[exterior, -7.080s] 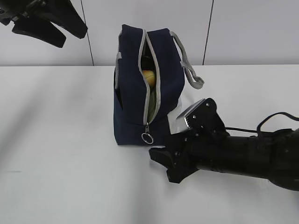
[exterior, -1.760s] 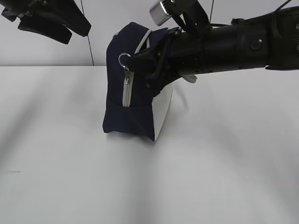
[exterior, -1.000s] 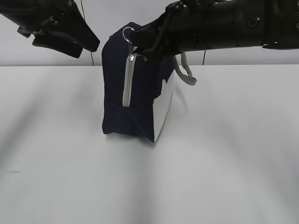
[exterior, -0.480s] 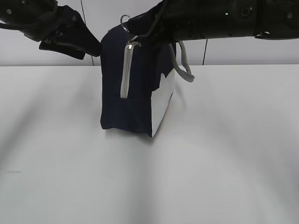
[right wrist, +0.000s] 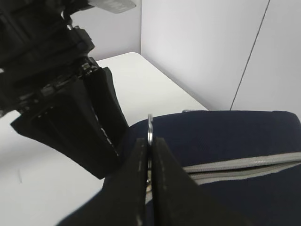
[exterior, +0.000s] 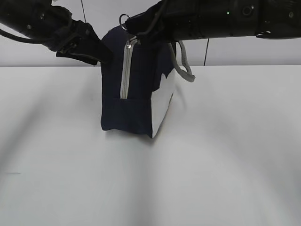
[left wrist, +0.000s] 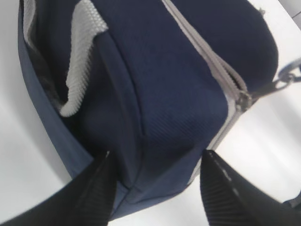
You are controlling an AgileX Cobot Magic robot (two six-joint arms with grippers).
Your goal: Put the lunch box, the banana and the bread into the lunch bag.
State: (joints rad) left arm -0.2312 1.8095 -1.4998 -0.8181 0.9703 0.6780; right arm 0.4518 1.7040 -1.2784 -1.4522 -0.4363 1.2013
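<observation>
The navy-blue fabric lunch bag [exterior: 136, 89] with grey zipper trim stands upright on the white tabletop [exterior: 211, 165], its zipper run nearly to the top corner, so packing looks finished and only the last bit of closing seems left. No lunch box, banana or bread shows outside; presumably they sit inside, though I cannot see in. The right end effector [right wrist: 149, 155] is pinched together on the metal ring zipper pull [right wrist: 149, 128]. The left end effector [left wrist: 155, 183] has its fingers apart, straddling the bag's end.
</observation>
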